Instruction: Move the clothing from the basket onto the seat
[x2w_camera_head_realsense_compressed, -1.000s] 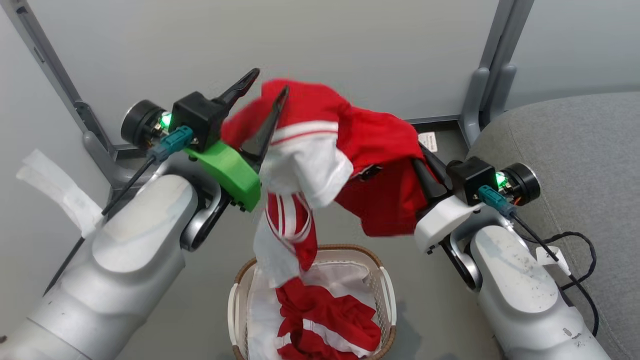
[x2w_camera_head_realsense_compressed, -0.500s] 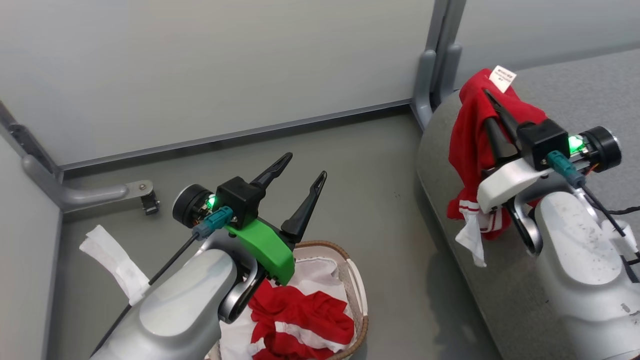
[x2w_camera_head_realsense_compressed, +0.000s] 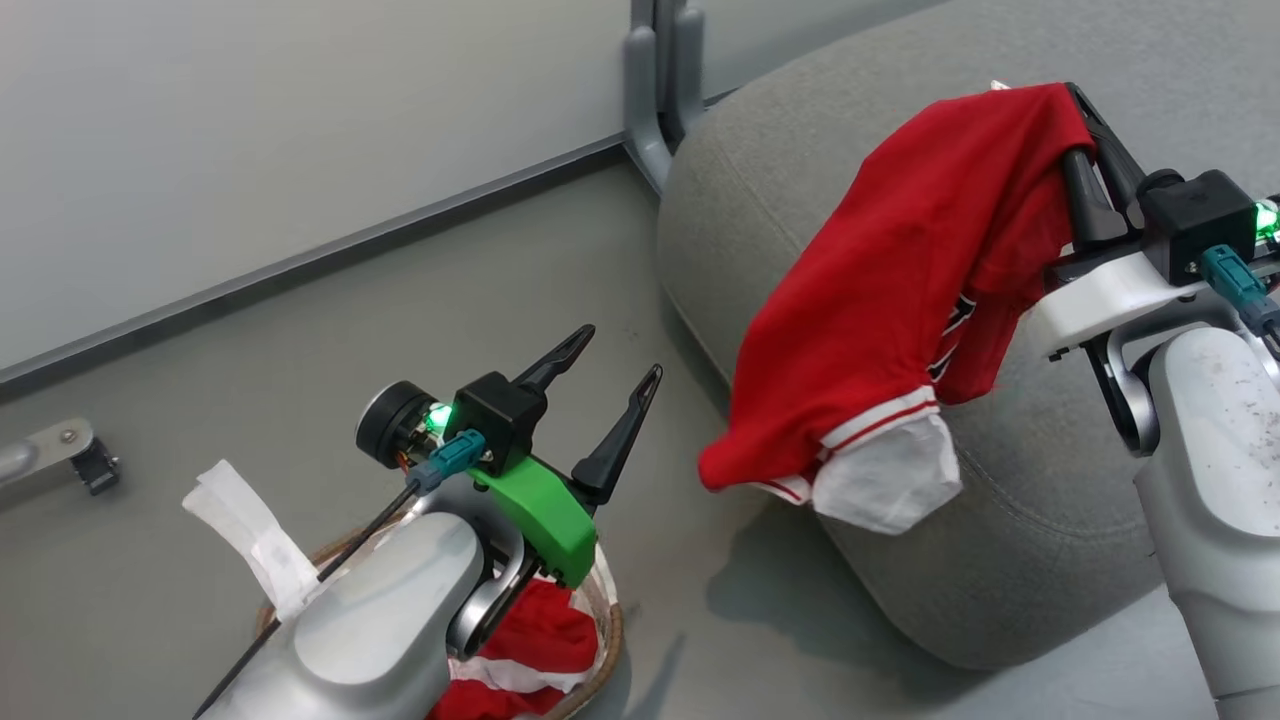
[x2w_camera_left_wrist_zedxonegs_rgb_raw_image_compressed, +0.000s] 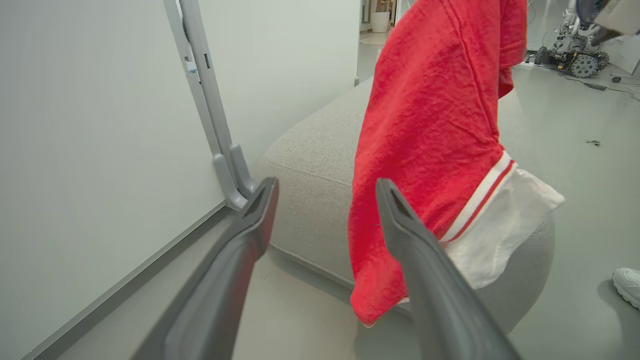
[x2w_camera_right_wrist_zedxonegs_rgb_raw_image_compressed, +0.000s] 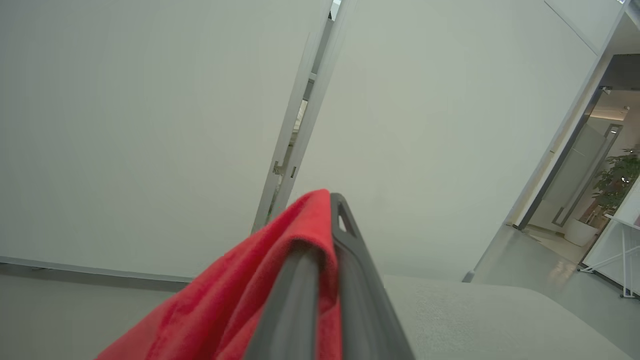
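Hanging from the right gripper (x2w_camera_head_realsense_compressed: 1085, 120), whose 2 fingers were clamped together on its top edge, the red shirt (x2w_camera_head_realsense_compressed: 900, 290) trailed long-axis downward over the seat (x2w_camera_head_realsense_compressed: 780, 160), white sleeve lowest. The left gripper (x2w_camera_head_realsense_compressed: 620, 352), fingers apart and empty, hovered over the basket (x2w_camera_head_realsense_compressed: 612, 630), nearer the red garment (x2w_camera_head_realsense_compressed: 530, 640) lying inside.

You've got bare floor (x2w_camera_head_realsense_compressed: 420, 330) between the wall panel (x2w_camera_head_realsense_compressed: 250, 130) and the seat (x2w_camera_head_realsense_compressed: 790, 190), so that lane is open for a pass. Your left gripper (x2w_camera_head_realsense_compressed: 620, 350) stands spread above the basket (x2w_camera_head_realsense_compressed: 612, 640), with nothing between its fingers. The red garment (x2w_camera_head_realsense_compressed: 900, 270) hangs from the right gripper (x2w_camera_head_realsense_compressed: 1082, 110) and blocks the seat's left side; can't tell if it touches the cushion. The panel post (x2w_camera_head_realsense_compressed: 660, 90) crowds the seat's far-left corner. A metal foot (x2w_camera_head_realsense_compressed: 60, 450) sits on the floor at far left.
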